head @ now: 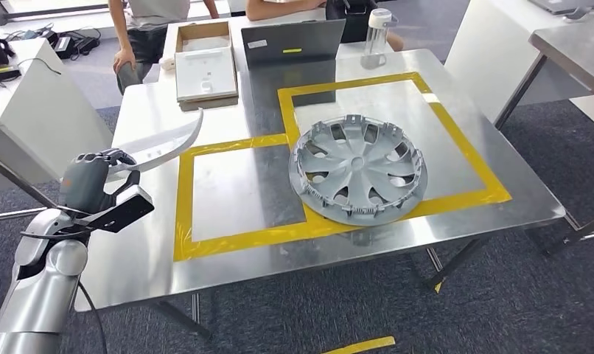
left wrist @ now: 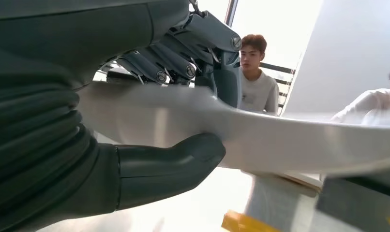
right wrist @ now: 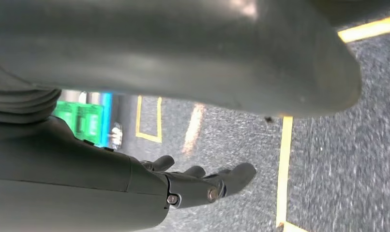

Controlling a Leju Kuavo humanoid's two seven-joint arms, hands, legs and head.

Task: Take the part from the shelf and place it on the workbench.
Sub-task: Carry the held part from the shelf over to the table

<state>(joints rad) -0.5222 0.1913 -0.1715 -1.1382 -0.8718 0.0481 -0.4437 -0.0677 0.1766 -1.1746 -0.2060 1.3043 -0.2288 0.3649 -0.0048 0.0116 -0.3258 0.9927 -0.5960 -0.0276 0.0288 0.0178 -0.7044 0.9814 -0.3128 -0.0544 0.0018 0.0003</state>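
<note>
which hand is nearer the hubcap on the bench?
Left. The left hand is at the table's left edge, holding a curved white part, across from the hubcap. The right hand hangs over the floor.

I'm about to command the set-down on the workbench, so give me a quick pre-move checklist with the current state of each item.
1. Grip: left hand holds the white curved part between thumb and fingers; ok.
2. Part off the workbench: its tip hangs above the left edge; ok.
3. Drop zone: left yellow-taped square has bare steel inside; ok.
4. Wheel cover lies in the right square, overlapping the tape between the squares; keep clear; ok.
5. People sit at the far side, away from the left square; ok.
6. Right hand hangs over the floor, fingers apart, holding nothing; ok.
</note>
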